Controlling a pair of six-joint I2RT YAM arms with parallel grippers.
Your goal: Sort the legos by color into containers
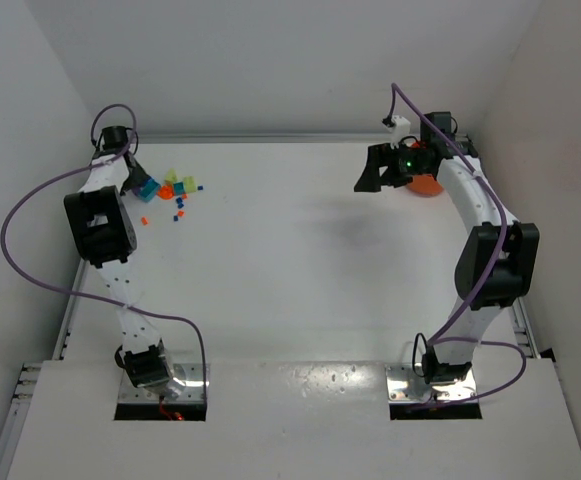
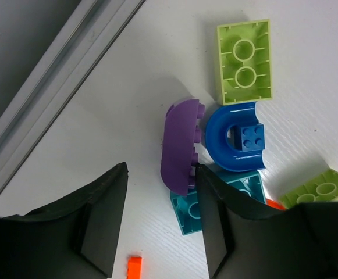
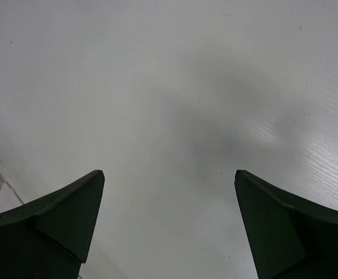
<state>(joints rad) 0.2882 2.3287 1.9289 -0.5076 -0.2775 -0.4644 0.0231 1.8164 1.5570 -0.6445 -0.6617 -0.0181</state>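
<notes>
Legos (image 1: 173,190) are bunched in the far-left corner of the table (image 1: 290,260), close to the left wall (image 1: 20,120); a few tiny blue and orange-red bits are strewn just toward the middle of the pile.

Left wrist cam shows the pile up close:
- purple curved brick (image 2: 180,145) lying next to a blue arch (image 2: 222,142)
- small blue brick (image 2: 250,138) tucked inside the arch
- yellow-green brick (image 2: 244,61) studs-down just past them, right up against the arch
- teal brick (image 2: 212,203) under/behind the purple one
- 2nd yellow-green piece (image 2: 320,189) at the frame edge
- tiny orange bit (image 2: 134,267) lying alone on bare table

Left gripper (image 2: 157,177) is spread maybe half way w/ nothing clamped; the purple brick's near end pokes into the gap, hard up against one finger (image 2: 221,221); can't tell if they touch; the other finger has bare table beside it. The table's edge rail (image 2: 58,87) runs diagonally just outside that finger, so not much room on that side.

Orange bowl (image 1: 428,186) is at the far right, mostly hidden behind the right arm's wrist, well apart from the bricks; lots of bare table btwn them.

Right gripper (image 3: 169,174) is spread wide, holding nothing, over plain white surface just left of the bowl.
</notes>
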